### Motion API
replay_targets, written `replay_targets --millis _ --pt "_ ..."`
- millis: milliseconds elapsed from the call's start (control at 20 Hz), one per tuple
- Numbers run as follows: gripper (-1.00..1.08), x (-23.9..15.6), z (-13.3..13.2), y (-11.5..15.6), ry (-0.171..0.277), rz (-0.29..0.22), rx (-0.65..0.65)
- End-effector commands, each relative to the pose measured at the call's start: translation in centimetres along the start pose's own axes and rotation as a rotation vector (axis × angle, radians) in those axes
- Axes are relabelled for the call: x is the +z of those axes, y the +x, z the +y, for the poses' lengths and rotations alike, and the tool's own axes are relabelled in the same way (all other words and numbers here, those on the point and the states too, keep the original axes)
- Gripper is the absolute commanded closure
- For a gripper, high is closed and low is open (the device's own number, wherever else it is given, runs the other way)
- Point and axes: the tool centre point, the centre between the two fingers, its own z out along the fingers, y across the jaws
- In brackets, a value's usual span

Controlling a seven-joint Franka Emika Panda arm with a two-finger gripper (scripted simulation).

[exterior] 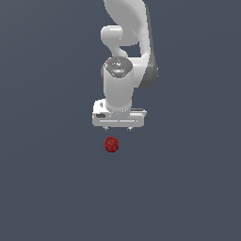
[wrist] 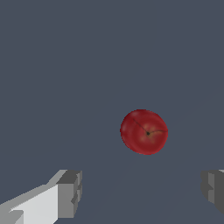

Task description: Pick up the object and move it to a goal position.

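Note:
The object, a small glossy dark-red apple (exterior: 111, 144), lies on the flat grey surface. In the exterior view it shows just below the white gripper (exterior: 118, 128), slightly toward the exterior view's left. In the wrist view the apple (wrist: 144, 131) shows its dimple and stem, ahead of the gap between the two grey fingertips (wrist: 70, 192). The gripper (wrist: 142, 189) is open wide and empty. How high it hangs over the surface is hard to tell.
The white arm (exterior: 123, 56) rises behind the gripper at the top of the exterior view. A plain grey surface (exterior: 188, 188) lies all around. No marker for a goal position shows.

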Motion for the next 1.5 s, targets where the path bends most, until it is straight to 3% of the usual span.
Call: replay_targets --millis 0,850,1450 --pt "-0.92 0.0 0.0 0.0 0.0 0.0 0.0" --pt "-0.92 -1.1 1.7 0.7 0.007 0.026 0.046" --pt "-0.92 3.7 2.6 1.2 0.02 0.022 0.267"
